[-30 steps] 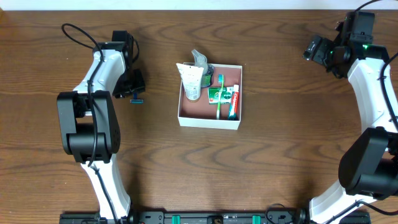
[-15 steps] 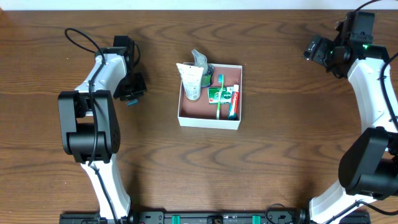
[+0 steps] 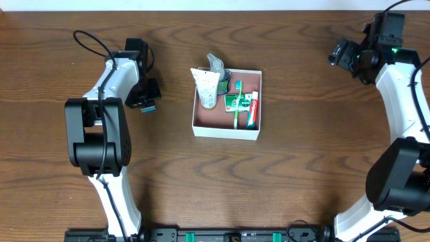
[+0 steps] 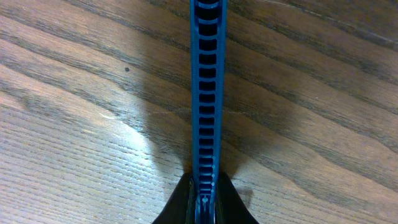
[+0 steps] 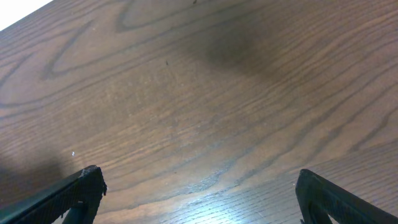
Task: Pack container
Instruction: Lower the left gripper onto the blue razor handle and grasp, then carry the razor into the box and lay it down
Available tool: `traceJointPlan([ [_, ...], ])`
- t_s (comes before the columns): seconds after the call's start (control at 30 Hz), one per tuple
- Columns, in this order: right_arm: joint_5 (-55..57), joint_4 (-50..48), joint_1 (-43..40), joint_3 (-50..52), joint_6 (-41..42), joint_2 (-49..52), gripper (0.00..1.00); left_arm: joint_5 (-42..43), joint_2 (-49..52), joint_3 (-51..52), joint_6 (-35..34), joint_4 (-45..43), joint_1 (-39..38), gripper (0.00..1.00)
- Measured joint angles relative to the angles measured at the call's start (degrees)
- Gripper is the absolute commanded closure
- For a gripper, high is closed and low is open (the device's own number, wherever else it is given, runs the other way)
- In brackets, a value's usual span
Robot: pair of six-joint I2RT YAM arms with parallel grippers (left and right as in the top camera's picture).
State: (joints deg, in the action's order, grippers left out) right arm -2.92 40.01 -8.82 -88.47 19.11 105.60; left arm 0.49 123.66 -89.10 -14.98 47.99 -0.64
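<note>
I see a dark brown wood-grain table point(image 3: 302, 154) filling nearly the whole overhead view, with only a pale strip point(image 3: 201, 4) beyond its far edge. The container point(image 3: 225, 132) sits near the table's middle, between the arms. It holds a white tube point(image 3: 207, 91) and a green toothbrush point(image 3: 236, 119). My left gripper point(image 4: 203, 186) pinches a blue ribbed handle point(image 4: 205, 87) over bare wood, left of the container. My right gripper point(image 5: 199, 193) hangs spread wide over glossy wood at the far right.
</note>
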Motion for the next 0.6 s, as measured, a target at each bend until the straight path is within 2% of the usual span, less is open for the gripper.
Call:
traceJointPlan([
  [0.13,0.0,0.0,0.0,0.0,0.0,0.0,0.01,0.0,0.0,0.0,0.0,0.3,0.0,0.94],
  [0.37,0.0,0.0,0.0,0.0,0.0,0.0,0.01,0.6,-1.6,-3.5,0.0,6.6,0.0,0.94],
  [0.6,0.0,0.0,0.0,0.0,0.0,0.0,0.01,0.8,-15.7,-7.6,0.0,8.8,-0.2,0.94],
])
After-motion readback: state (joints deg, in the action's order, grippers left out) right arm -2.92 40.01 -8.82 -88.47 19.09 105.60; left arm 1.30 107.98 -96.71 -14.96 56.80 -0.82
